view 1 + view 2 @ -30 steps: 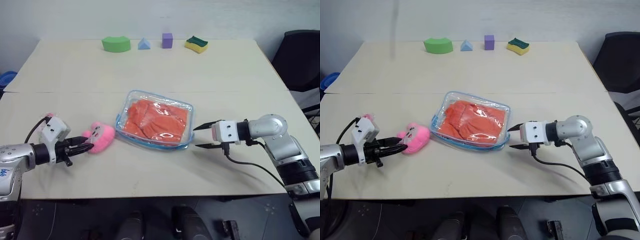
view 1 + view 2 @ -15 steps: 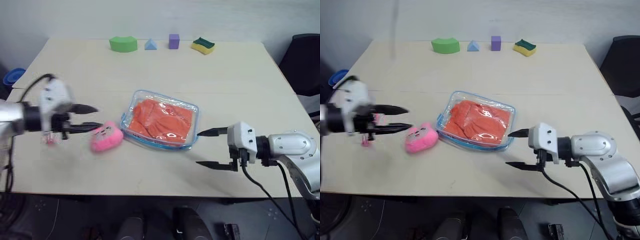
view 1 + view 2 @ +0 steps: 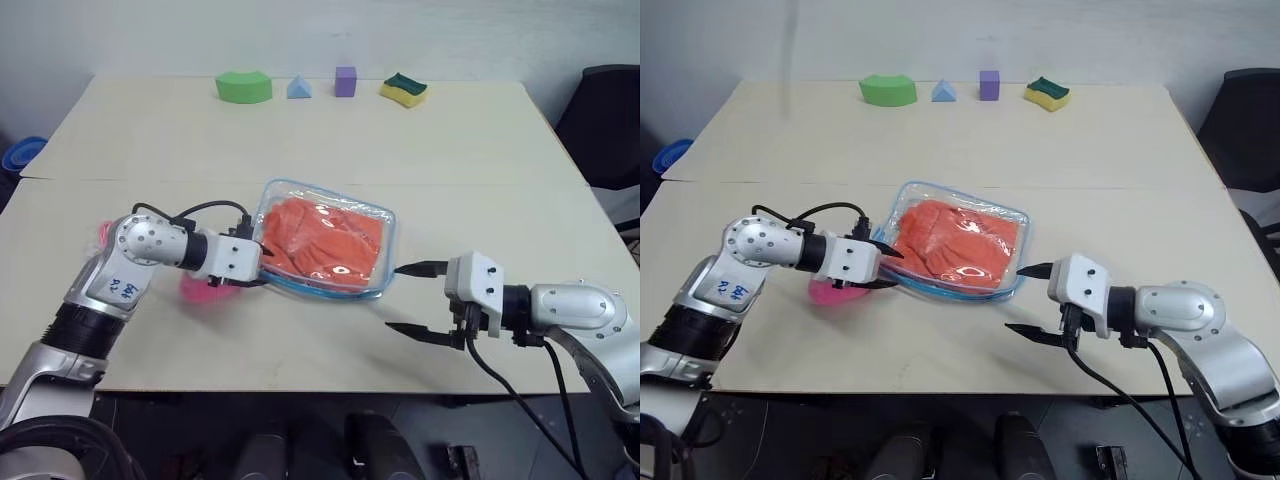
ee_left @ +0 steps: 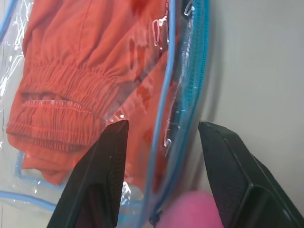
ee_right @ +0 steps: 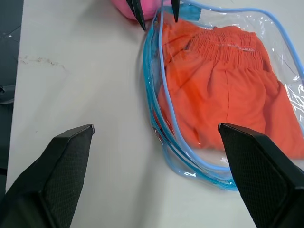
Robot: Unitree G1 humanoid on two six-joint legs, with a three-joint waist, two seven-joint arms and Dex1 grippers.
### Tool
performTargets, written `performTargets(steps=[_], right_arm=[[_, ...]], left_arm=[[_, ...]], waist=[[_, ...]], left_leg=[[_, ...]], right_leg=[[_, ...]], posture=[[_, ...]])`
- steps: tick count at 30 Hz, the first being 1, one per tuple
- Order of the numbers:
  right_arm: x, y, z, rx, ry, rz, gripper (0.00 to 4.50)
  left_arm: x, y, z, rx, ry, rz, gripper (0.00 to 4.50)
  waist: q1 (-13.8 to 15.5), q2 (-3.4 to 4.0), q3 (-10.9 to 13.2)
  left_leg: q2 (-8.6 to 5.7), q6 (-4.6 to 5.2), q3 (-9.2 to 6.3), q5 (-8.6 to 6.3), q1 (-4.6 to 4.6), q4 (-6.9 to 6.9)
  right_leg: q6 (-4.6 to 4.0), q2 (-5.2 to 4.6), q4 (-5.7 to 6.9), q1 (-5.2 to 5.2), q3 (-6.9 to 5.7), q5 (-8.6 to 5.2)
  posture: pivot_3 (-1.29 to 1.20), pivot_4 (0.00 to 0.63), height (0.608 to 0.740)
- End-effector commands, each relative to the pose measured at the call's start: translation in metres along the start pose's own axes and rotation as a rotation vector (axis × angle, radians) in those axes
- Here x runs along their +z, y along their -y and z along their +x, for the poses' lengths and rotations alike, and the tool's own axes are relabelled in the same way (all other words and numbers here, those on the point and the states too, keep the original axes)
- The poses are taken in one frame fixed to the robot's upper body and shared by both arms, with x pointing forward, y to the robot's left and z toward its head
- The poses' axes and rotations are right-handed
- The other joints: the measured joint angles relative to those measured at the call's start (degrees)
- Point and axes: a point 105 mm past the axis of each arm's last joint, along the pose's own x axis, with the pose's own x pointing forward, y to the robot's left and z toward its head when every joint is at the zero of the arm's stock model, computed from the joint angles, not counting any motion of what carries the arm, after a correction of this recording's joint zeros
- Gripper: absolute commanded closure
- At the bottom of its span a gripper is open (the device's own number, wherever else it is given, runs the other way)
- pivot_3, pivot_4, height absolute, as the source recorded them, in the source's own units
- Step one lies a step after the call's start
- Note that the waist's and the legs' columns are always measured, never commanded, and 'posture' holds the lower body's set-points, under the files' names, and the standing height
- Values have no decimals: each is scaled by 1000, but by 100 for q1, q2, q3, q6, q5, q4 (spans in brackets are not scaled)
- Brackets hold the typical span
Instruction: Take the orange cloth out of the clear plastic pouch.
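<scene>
Where its two black fingers part over the blue zipper edge, the left gripper [image 4: 161,137] stands partly open, the trim between its tips, nothing pinched; right gripper [image 3: 418,300] spread wide near the pouch's other end, holding nothing, apart from it; flat rectangular clear plastic pouch with blue zipper trim [image 3: 383,222] lying mid-table; soft wrinkled bright orange cloth [image 3: 325,235] wholly inside it; pink plush charm [image 3: 828,292] beside the pouch, under the left wrist; pale wooden table [image 3: 300,140]; green arched block [image 3: 243,87], blue triangular block [image 3: 299,88], purple cube [image 3: 345,81], yellow-green sponge [image 3: 402,89] along the far edge.
</scene>
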Motion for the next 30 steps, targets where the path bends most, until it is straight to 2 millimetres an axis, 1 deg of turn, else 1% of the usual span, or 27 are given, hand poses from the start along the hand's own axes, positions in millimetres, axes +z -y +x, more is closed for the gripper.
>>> performTargets(steps=[1,2,8,10,12,16,20,23,25,26,27,28,30], right_arm=[[9,0,-2,-26,24,-44,105],[8,-1,-2,-27,22,-44,105],[3,-2,-4,-26,2,-45,105],[2,-1,-4,-24,0,-46,105],[1,-1,-3,-22,-2,-49,105],[-3,-2,1,-8,-21,-76,105],[-6,-6,6,8,-26,-90,105],[-6,-5,14,-10,-15,-90,702],[-5,-4,20,-24,-8,-87,1391],[-6,1,27,-57,-10,-92,1701],[-7,4,32,-81,-12,-97,2119],[-7,7,39,-104,-10,-96,2398],[-8,11,49,-132,-16,-109,2398]], left_arm=[[8,-13,-2,47,35,15,2392],[9,-14,-1,48,46,7,2554],[19,-15,-1,13,96,-35,4474],[22,-13,-3,-11,115,-82,4494],[29,-8,-6,-59,171,-176,4494],[44,-16,-10,-59,299,-431,4494],[46,-22,-5,-24,336,-586,4494],[50,-18,4,-9,355,-642,4500],[52,-16,9,1,357,-652,4500],[52,-16,14,16,359,-664,4500],[53,-16,18,28,361,-673,4500],[54,-16,22,39,364,-681,4500],[57,-16,27,45,371,-684,4500]], waist=[[0,-1,0],[0,-1,0],[-11,-1,-1],[-10,-1,-1],[-10,-1,0],[-8,-1,-1],[-7,-1,-1],[-6,-3,-2],[-7,-3,-2],[-9,-3,-2],[-20,-4,-2],[-20,-4,-2],[-14,-4,-2]], left_leg=[[0,0,0,0,0,1],[0,0,0,0,0,2],[0,0,0,0,1,3],[0,-1,-1,1,1,3],[0,-1,-1,1,1,4],[0,0,-3,1,1,7],[0,0,-5,1,0,17],[0,0,-5,0,0,20],[0,-1,-6,1,0,24],[0,-1,-6,1,0,24],[0,-2,-7,1,1,24],[1,-3,-6,2,2,25],[0,-5,-6,3,1,31]], right_leg=[[0,0,5,0,0,0],[0,0,9,1,0,0],[0,1,29,0,0,0],[0,1,30,0,0,0],[0,1,31,0,-1,0],[0,0,35,1,0,0],[0,1,41,2,-2,0],[0,1,43,2,-1,0],[0,1,43,2,-1,0],[0,1,42,1,0,0],[0,1,42,1,-1,0],[0,1,41,1,0,0],[0,1,40,-3,1,0]], posture=[[0,150,740],[0,150,740],[0,150,740],[0,150,740],[0,150,740],[0,150,740],[0,150,740],[0,150,740],[0,150,740],[0,150,740],[0,150,740],[0,150,740],[0,150,740]])
